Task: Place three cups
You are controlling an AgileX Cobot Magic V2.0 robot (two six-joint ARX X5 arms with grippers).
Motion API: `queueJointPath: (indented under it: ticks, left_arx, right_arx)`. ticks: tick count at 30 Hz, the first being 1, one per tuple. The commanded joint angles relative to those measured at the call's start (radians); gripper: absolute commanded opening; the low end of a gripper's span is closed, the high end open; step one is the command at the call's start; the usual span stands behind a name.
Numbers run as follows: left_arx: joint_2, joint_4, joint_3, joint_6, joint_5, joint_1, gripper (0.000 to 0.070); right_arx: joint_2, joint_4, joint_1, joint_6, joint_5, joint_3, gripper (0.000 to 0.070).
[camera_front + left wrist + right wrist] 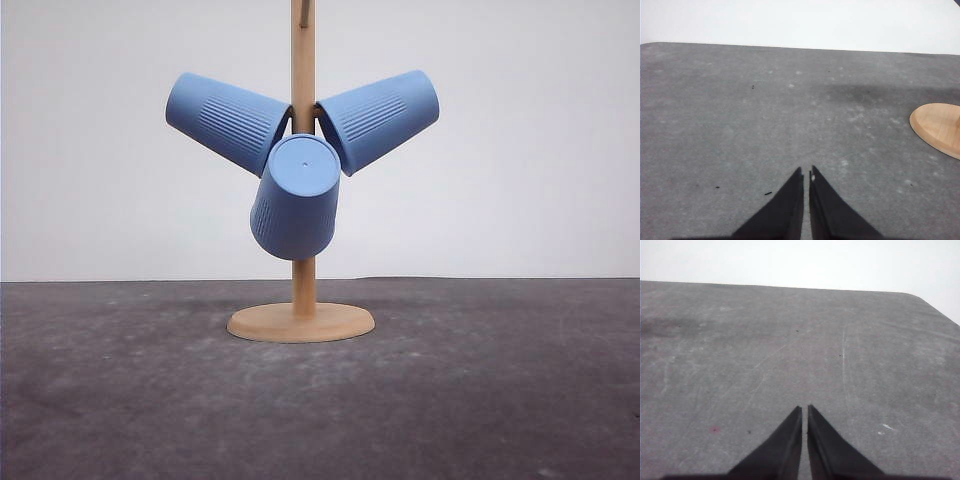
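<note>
Three light-blue ribbed cups hang on a wooden cup tree (303, 70) in the front view, all mounted upside down on pegs that the cups hide. The left cup (228, 121) has its long axis tilted, base pointing up and toward the counter's left edge, mouth down against the post. The right cup (380, 118) mirrors it, base up and toward the right edge, mouth at the post. The middle cup (297, 198) points toward the camera, its flat round base facing forward and slightly up, its mouth lower. The tree's round wooden base (301, 323) sits on the grey counter (500, 400) near its far edge, midway between left and right edges.

From the left wrist view, the left gripper (806, 172) hovers low over bare counter, its two dark fingers (785, 210) drawn together with just a sliver between the tips, gripping nothing. Part of the tree's base (939, 127) lies off to one side, well apart from the tips.

From the right wrist view, the right gripper (804, 409) likewise points across scuffed counter, fingers (827, 450) closed to a thin slit and empty.
</note>
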Motion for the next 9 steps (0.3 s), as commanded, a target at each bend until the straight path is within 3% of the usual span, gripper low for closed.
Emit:
queueJointPath:
  ticks: [1, 9]
  left_arx:
    - [-0.002, -0.004, -0.020, 0.010, 0.000, -0.002, 0.0000]
    - [-0.002, -0.004, -0.020, 0.010, 0.000, -0.002, 0.0000]
  right_arx:
    - [0.000, 0.010, 0.000, 0.014, 0.000, -0.006, 0.0015]
    - [0.000, 0.010, 0.000, 0.014, 0.001, -0.006, 0.0015]
